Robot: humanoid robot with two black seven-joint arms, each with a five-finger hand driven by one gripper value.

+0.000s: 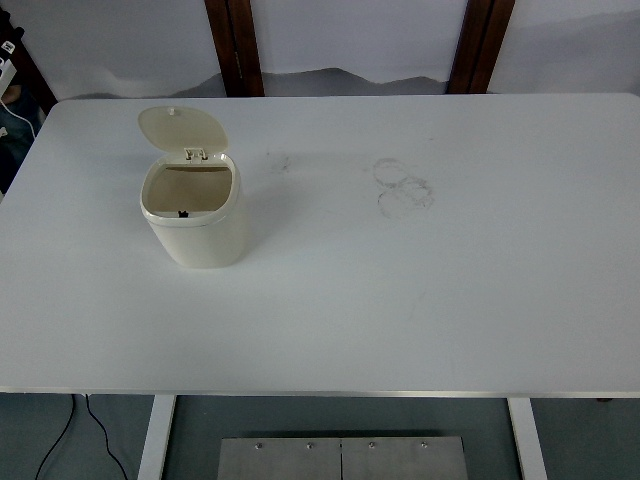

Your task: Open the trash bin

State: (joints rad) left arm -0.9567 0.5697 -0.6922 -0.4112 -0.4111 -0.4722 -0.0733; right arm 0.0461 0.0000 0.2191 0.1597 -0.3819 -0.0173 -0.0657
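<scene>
Bin (pixel 196 215) far left on table (pixel 450 300), lid (pixel 182 129) tipped back, open. Our hands out of view, fingers cannot tell. We judge task done; keep arms clear.

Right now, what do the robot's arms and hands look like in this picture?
Neither arm nor hand shows in the head view, so their colour, shape, cables and markings cannot be described from it. Only the white table appears, with the cream trash bin on its left part, the lid up.
</scene>
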